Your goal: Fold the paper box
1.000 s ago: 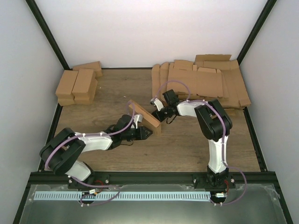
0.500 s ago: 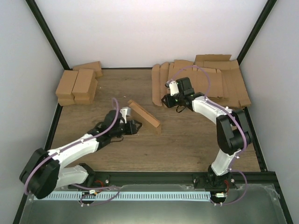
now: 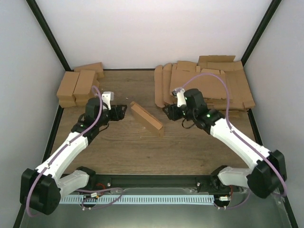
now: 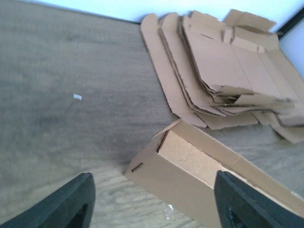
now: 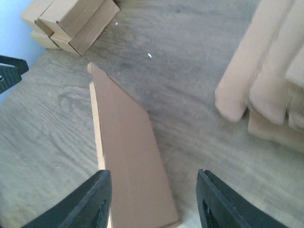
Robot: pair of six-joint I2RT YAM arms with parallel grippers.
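Evidently near end of task: paper box (image 3: 146, 118) lies alone at desk (image 3: 190, 147) centre, diagonal, walls up, shape shallow and rectangular. Right wrist view shows flat closed panel. Left wrist view shows interior through 1 gaping side, so final flap likely untucked; cannot tell for sure. Left hand (image 3: 121, 112) hovers just left of box, fingers spread wide, holding nothing, touching nothing. Right hand (image 3: 168, 112) hovers just right of box, fingers moderately spread, likewise holding nothing. Finished boxes (image 3: 78, 88) far left, flat blanks (image 3: 209, 85) far right.
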